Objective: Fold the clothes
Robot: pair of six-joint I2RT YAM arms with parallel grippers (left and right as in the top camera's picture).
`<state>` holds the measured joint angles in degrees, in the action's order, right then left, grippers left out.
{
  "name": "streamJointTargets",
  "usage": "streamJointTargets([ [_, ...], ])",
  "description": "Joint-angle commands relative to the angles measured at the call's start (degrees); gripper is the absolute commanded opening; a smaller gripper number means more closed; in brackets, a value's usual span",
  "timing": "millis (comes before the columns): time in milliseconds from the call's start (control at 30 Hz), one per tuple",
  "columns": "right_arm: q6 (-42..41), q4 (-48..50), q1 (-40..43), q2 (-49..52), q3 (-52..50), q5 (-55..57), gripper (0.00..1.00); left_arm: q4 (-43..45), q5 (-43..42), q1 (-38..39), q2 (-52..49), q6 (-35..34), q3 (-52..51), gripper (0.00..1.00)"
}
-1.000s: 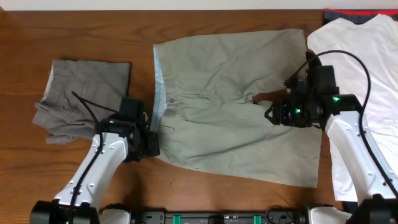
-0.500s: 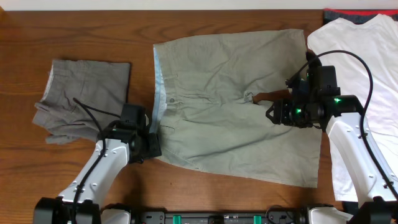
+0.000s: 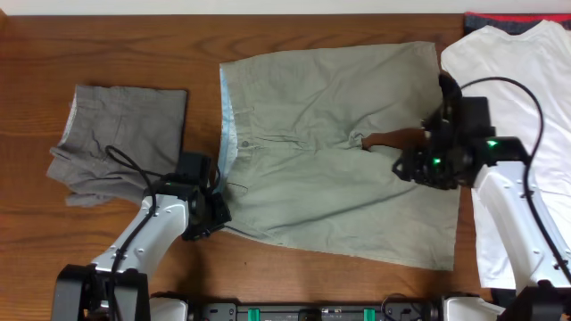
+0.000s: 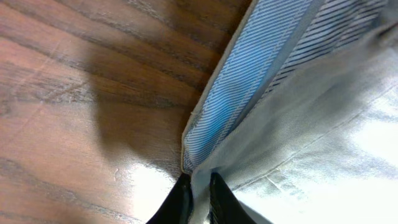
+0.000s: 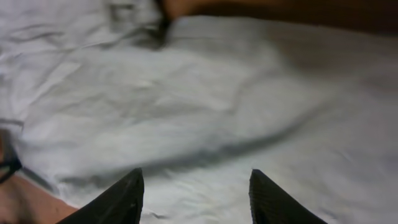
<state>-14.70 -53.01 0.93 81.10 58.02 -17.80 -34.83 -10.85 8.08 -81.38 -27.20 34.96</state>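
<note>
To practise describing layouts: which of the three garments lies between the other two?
The light khaki-beige cotton trousers, spread flat mid-table; the darker grey trousers lie on the left, the white T-shirt on the right.

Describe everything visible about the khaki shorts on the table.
The khaki shorts look like light beige cotton, wrinkled, spread flat on the wooden table. The waistband lies to the left, its blue striped lining showing; the legs point right, with wood showing between them. The left gripper pinches the waistband's near corner; the open right gripper hovers over the near leg.
</note>
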Motion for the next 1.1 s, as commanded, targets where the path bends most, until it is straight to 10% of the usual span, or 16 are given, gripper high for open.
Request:
streamJointTargets([
  [0, -3.1, -2.5, 5.1, -0.4, 0.2, 1.7, 0.53, -1.1, 0.9, 0.0, -1.3, -1.2, -1.0, 0.11],
  [433, -2.2, -15.5, 27.3, -0.4, -5.2, 4.4, 0.61, -1.1, 2.4, 0.0, -1.3, -1.0, -1.0, 0.12],
  [1067, -8.7, 5.8, 31.4, -0.5, -29.0, 4.1, 0.63, -0.9, 2.5, 0.0, -1.3, -0.5, -1.0, 0.14],
])
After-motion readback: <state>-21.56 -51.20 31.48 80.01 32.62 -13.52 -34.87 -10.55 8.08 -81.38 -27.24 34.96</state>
